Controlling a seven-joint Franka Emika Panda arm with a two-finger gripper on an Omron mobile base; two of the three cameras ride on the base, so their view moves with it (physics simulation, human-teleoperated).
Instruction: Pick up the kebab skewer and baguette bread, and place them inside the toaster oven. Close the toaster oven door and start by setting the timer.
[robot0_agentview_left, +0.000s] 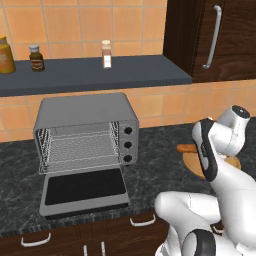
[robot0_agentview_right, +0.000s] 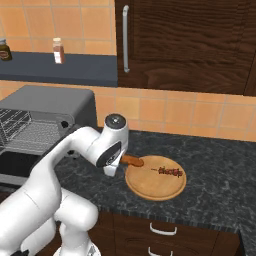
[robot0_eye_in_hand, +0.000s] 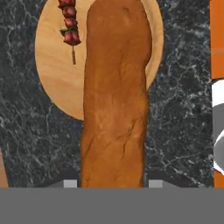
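Gripper (robot0_eye_in_hand: 112, 183) clamped on the baguette (robot0_eye_in_hand: 114, 96), which I judge lifted clear of the wooden plate (robot0_eye_in_hand: 52, 83).

Next I'd carry it left to the toaster oven (robot0_agentview_left: 85, 132), a boxy grey metal shell with a wire rack, its dark glass door (robot0_agentview_left: 84, 189) dropped flat on the speckled counter (robot0_agentview_left: 160, 165). Baguette runs up the hand view's centre, crusty and rounded; the kebab skewer (robot0_eye_in_hand: 68, 26), small red chunks, lies on the plate at upper left.

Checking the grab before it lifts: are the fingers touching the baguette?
Touching. In the hand view the baguette bread runs up from between the two fingers, filling the space between them with no gap.
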